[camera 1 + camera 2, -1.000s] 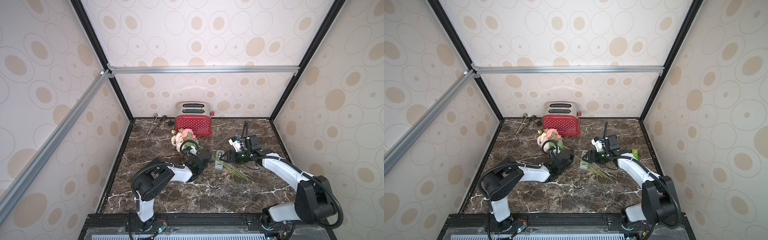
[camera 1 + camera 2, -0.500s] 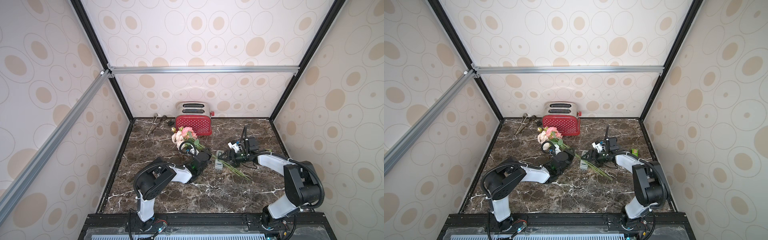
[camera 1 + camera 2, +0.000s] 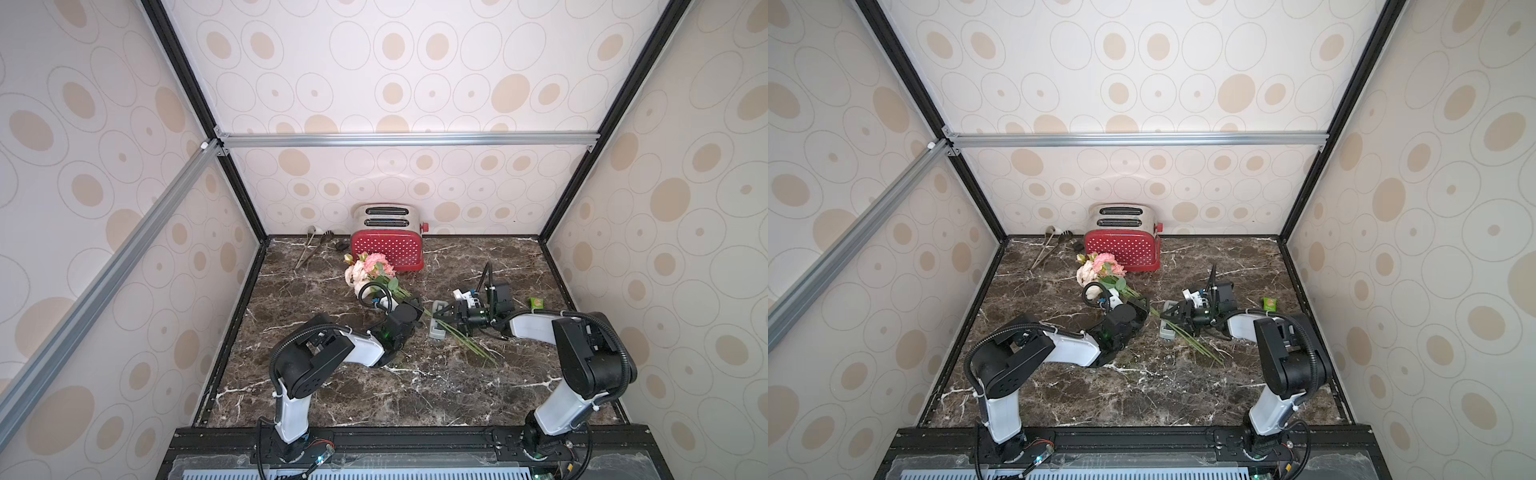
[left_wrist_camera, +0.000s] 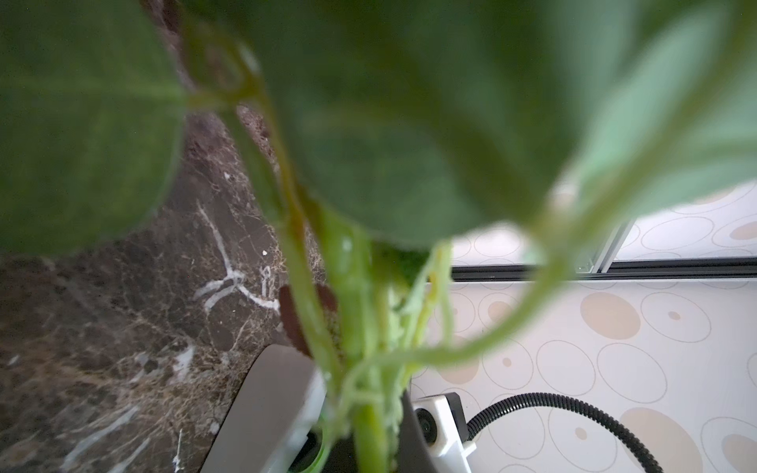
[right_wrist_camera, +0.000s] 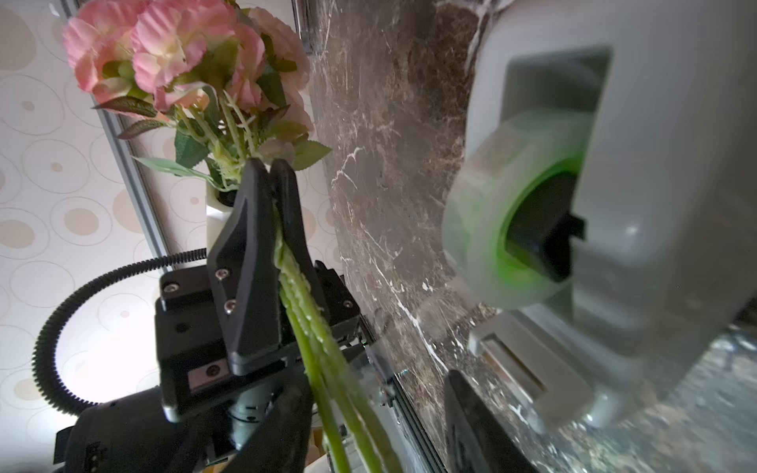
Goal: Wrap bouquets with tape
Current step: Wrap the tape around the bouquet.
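Observation:
The bouquets (image 3: 372,268) (image 3: 1100,268) are one bunch of pink and cream flowers, held tilted above the marble table in front of the toaster. My left gripper (image 3: 415,309) (image 5: 268,164) is shut on the green stems just below the leaves. The stems (image 5: 340,409) (image 3: 461,338) run on between the fingers of my right gripper (image 3: 444,316) (image 5: 377,430), which stands open around them. The tape (image 3: 436,324) (image 3: 1166,324) (image 5: 614,204), a grey dispenser with a green-cored roll, lies on the table right beside the right gripper. Blurred leaves (image 4: 389,143) fill most of the left wrist view.
A red dotted toaster (image 3: 386,249) stands at the back wall, with two kitchen utensils to its left. A green snack packet (image 3: 536,302) lies near the right wall. Patterned walls close in the table on three sides.
The right arm's elbow has swung inward toward the middle, and its jaws have narrowed around the stems. The left gripper and the bunch have hardly moved.

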Controlling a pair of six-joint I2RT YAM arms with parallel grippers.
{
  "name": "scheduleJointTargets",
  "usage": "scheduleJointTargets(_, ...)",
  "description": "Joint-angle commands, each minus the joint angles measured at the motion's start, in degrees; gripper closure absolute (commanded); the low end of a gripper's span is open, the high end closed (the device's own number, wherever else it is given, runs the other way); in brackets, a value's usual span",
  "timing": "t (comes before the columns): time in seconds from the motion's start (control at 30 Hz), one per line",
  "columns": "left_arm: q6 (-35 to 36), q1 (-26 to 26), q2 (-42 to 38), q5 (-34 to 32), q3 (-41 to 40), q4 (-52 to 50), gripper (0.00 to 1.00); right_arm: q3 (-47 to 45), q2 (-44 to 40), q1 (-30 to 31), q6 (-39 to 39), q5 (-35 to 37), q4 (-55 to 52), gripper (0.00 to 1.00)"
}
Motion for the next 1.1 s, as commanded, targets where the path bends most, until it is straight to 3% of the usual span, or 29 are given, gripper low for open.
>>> scheduleJointTargets(0.0,1.21,0.21,0.49,-0.67,0.34,4.12,1.00,-1.27,1.02,-0.21,6.80,-2.09,8.49,0.48)
scheduleJointTargets(0.13,1.32,0.28,0.67,-0.63,0.47,4.45,1.00,-2.59,2.41,-0.16,11.06,-3.33,14.37,0.51)
scheduleJointTargets(0.47,1.09,0.54,1.25,-0.41,0.73,4.74,1.00,-4.62,1.61,-0.12,12.56,-4.91,16.91,0.62)
scheduleJointTargets(0.7,0.61,1.39,1.16,0.11,-0.17,4.92,1.00,-6.48,-0.09,-0.08,13.32,-5.74,19.43,0.59)
scheduleJointTargets(0.83,0.51,1.68,1.01,0.47,-0.29,5.09,1.00,-6.17,-3.37,0.20,7.09,-5.63,11.47,0.55)
scheduleJointTargets(0.97,0.31,1.77,1.41,0.99,-0.25,5.07,1.00,-4.73,-6.83,0.74,-1.73,-4.85,0.24,0.58)
scheduleJointTargets(1.07,0.13,2.03,1.44,1.50,-0.19,4.92,1.00,-0.70,-8.79,2.16,-15.27,-1.60,-18.11,0.60)
